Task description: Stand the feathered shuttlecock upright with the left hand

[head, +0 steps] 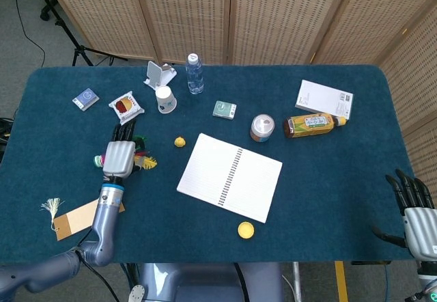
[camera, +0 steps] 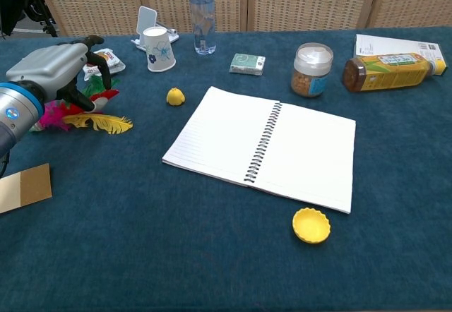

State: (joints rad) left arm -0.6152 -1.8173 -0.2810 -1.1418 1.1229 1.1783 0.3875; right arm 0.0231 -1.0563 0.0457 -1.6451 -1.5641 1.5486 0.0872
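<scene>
The feathered shuttlecock [camera: 99, 122] lies on its side on the blue table [camera: 176, 255] at the left, its red, green, yellow and pink feathers fanned out. My left hand [camera: 53, 68] hovers right over it, fingers arched down across the green and red feathers and the thumb low beside them; no closed grip shows. In the head view the left hand [head: 119, 155] covers most of the shuttlecock [head: 143, 160], but its base end is visible. My right hand [head: 415, 210] hangs off the table's near right corner, fingers spread and holding nothing.
An open spiral notebook [camera: 261, 146] lies mid-table. A small yellow lump [camera: 175, 97], a paper cup [camera: 159, 49] and a snack packet [camera: 109, 61] sit near the shuttlecock. A cardboard tag [camera: 21, 188] lies at the near left, a yellow cap [camera: 311, 225] in front.
</scene>
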